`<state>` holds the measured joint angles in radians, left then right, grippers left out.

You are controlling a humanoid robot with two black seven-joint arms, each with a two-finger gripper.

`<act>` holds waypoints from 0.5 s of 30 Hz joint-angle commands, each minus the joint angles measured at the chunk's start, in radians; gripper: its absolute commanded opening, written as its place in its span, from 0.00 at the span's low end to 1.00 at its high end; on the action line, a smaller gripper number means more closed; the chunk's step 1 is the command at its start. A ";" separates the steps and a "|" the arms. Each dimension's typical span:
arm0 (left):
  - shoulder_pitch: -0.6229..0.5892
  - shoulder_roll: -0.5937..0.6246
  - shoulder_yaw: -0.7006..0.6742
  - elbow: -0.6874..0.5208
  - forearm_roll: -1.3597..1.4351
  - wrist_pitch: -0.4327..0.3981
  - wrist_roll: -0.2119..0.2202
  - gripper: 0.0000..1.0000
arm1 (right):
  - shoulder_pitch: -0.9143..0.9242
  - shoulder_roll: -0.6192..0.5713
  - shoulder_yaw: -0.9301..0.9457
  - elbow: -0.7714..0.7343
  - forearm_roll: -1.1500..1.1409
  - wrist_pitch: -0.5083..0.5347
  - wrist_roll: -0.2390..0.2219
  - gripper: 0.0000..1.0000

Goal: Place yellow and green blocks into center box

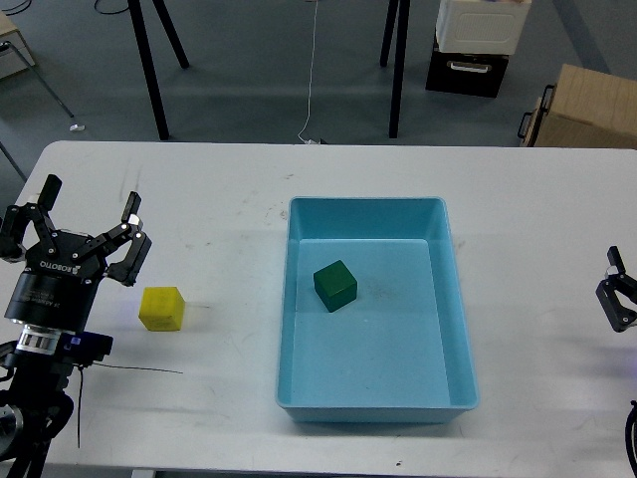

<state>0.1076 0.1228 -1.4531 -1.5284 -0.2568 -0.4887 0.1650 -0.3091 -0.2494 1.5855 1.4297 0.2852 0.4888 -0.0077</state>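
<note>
The yellow block [162, 308] sits on the white table [209, 209], left of the box. The green block [335, 286] lies inside the light blue center box [464, 329], on its floor toward the back left. My left gripper [89, 204] is open and empty, just left of and a little behind the yellow block, not touching it. My right gripper [616, 289] shows only partly at the right edge of the view, over the table, far from both blocks; its fingers cannot be told apart.
Black stand legs [149, 70] and a thin white cable stand on the floor behind the table. A cardboard box [582, 115] and a dark crate with a white bin [473, 50] sit at the back right. A thin black wire [139, 370] lies by my left arm.
</note>
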 commanded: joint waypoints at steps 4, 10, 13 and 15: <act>-0.009 0.029 -0.189 0.007 0.001 0.000 0.022 1.00 | -0.050 -0.045 0.007 0.046 -0.003 0.000 0.002 1.00; -0.233 0.164 -0.303 0.054 0.002 0.000 0.019 1.00 | -0.091 -0.053 0.025 0.067 -0.003 0.000 0.002 1.00; -0.348 0.340 -0.268 0.065 0.034 0.000 0.021 1.00 | -0.093 -0.042 0.025 0.071 -0.004 0.000 0.002 1.00; -0.402 0.472 -0.151 0.060 0.098 0.000 0.022 1.00 | -0.093 -0.039 0.025 0.071 -0.005 0.000 0.002 1.00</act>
<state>-0.2103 0.4237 -1.7223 -1.4676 -0.2279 -0.4887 0.1849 -0.4011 -0.2953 1.6107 1.4995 0.2818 0.4887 -0.0059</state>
